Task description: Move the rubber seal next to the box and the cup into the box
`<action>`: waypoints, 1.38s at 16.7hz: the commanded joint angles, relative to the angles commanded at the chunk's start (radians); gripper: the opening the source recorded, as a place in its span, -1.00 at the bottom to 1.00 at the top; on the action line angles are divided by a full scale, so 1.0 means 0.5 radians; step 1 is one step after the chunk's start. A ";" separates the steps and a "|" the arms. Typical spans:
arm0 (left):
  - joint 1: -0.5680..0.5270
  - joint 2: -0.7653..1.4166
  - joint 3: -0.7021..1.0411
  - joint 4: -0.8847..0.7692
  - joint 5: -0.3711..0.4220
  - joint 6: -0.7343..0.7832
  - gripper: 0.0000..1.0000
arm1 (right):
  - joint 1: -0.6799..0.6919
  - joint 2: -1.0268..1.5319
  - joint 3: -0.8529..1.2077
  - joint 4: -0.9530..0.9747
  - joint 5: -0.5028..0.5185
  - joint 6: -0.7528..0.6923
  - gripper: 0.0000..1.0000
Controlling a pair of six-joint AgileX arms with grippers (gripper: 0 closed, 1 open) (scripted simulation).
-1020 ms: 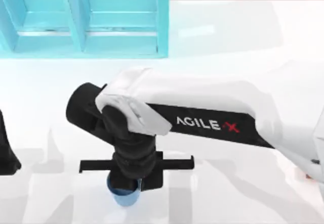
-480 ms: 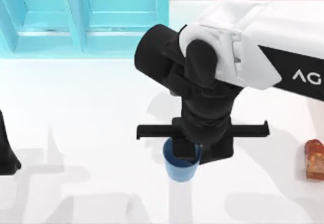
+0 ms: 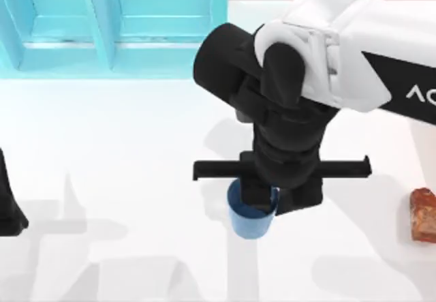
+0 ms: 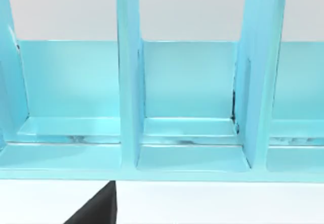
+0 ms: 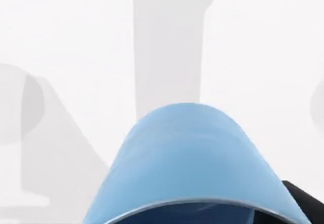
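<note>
The blue cup [image 3: 251, 221] hangs under my right gripper [image 3: 257, 203], which is shut on its rim near the middle of the table, well in front of the box. From the right wrist, the cup [image 5: 187, 163] sits close below the camera, with white table beyond it. The red-brown rubber seal [image 3: 423, 215] stands alone at the table's right edge, to the right of the cup. The cyan box [image 3: 163, 50], split by upright dividers, stands at the back left. My left arm [image 3: 9, 203] is parked at the left edge, and its wrist faces the box [image 4: 187, 133].
White tabletop lies bare between the cup and the box, and along the front. The right arm's white and black body [image 3: 320, 70] reaches in from the right, covering the table's back right.
My right arm has carried the cup from the front left of centre to the right, most of it in the first half second. The rubber seal has come into sight at the right edge.
</note>
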 joint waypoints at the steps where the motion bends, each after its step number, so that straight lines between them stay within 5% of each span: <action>1: 0.000 0.000 0.000 0.000 0.000 0.000 1.00 | -0.052 -0.013 0.000 0.007 -0.004 -0.054 -1.00; 7: 0.000 0.000 0.000 0.000 0.000 0.000 1.00 | -0.655 -0.139 -0.073 0.055 -0.032 -0.706 -1.00; 18: 0.000 0.000 0.000 0.000 0.000 0.000 1.00 | -2.444 -0.407 -0.512 0.094 -0.023 -2.491 -1.00; 23: 0.000 0.000 0.000 0.000 0.000 0.000 1.00 | -3.020 -0.525 -0.688 0.136 -0.051 -3.035 -1.00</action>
